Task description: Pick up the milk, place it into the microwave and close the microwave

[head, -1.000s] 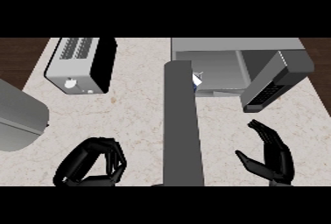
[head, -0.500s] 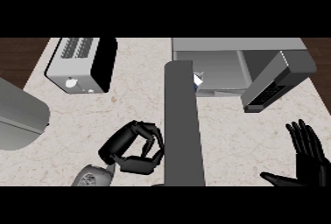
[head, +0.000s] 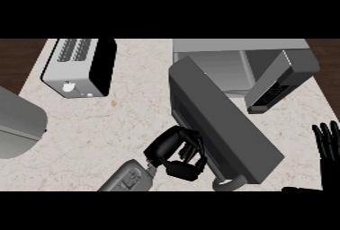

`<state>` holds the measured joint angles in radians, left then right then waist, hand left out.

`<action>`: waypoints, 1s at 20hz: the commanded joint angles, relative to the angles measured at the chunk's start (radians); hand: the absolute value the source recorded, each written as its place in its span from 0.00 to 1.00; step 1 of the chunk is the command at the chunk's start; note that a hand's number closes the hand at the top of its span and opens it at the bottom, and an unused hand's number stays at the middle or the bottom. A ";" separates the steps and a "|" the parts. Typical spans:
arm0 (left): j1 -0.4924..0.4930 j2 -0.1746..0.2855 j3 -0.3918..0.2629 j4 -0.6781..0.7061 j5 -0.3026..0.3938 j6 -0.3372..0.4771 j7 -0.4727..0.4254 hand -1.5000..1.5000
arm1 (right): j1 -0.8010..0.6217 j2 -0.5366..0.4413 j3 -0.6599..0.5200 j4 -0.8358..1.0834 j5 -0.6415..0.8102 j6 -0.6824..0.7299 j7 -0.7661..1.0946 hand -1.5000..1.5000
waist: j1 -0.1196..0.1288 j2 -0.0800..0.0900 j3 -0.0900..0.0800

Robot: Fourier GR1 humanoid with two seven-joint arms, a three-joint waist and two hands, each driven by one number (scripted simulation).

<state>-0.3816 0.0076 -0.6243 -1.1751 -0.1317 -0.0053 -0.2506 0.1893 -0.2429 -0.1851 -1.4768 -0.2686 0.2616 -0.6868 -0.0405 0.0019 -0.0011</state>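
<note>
The microwave (head: 239,48) stands at the back right of the counter. Its dark grey door (head: 219,121) is partway round, slanting across the opening. My left hand (head: 176,150) is curled against the door's outer face near its lower end. At the right edge rests my right hand (head: 327,146), open with fingers up, away from the microwave. No milk shows; the door hides most of the cavity.
A silver toaster (head: 79,67) sits at the back left. A large grey rounded object (head: 19,123) fills the left edge. The microwave's control panel side (head: 282,85) juts out at the right. Pale marble counter (head: 119,117) lies between toaster and door.
The door has swung from edge-on toward the opening, hiding the milk seen inside earlier. My left hand moved right and up against the door. My right hand drew back to the right edge.
</note>
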 commanded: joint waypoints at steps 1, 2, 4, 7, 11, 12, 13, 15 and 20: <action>-0.108 -0.007 -0.149 0.141 0.115 0.109 0.046 1.00 | 0.023 -0.029 0.015 -0.144 -0.042 0.036 0.091 0.00 | -0.026 0.004 -0.002; -0.121 -0.007 -0.213 0.149 0.147 0.139 0.079 1.00 | -0.012 -0.030 -0.003 -0.091 -0.058 0.047 0.069 0.00 | -0.022 0.006 0.000; -0.189 -0.007 -0.222 0.241 0.195 0.112 0.046 1.00 | -0.053 -0.055 -0.014 -0.080 -0.089 0.077 0.087 0.00 | -0.039 0.013 -0.001; -0.241 -0.007 -0.323 0.218 0.303 0.155 0.116 0.00 | -0.044 -0.047 0.026 -0.136 -0.076 0.072 0.130 0.00 | -0.067 0.015 -0.001; -0.262 -0.007 -0.303 0.187 0.413 0.232 0.030 0.00 | -0.077 -0.081 0.042 -0.201 -0.108 0.116 0.167 0.00 | -0.116 0.024 -0.005; -0.277 -0.007 -0.304 0.205 0.421 0.241 0.011 0.00 | -0.085 -0.082 0.050 -0.212 -0.112 0.120 0.177 0.00 | -0.126 0.028 -0.005; -0.302 -0.007 -0.311 0.198 0.433 0.262 0.024 1.00 | -0.062 -0.084 0.060 -0.223 -0.118 0.144 0.170 0.00 | -0.145 0.026 -0.005; -0.321 -0.007 -0.285 0.207 0.490 0.248 -0.027 1.00 | -0.105 -0.095 0.062 -0.228 -0.136 0.153 0.188 0.00 | -0.152 0.038 -0.006; -0.409 -0.007 -0.257 0.205 0.572 0.295 -0.058 1.00 | -0.128 -0.114 0.081 -0.267 -0.161 0.180 0.219 0.00 | -0.215 0.047 -0.006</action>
<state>-0.7282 0.0038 -0.8979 -0.9764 0.3812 0.2577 -0.2776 0.0826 -0.3389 -0.1162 -1.7192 -0.4077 0.4170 -0.4927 -0.2150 0.0405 -0.0065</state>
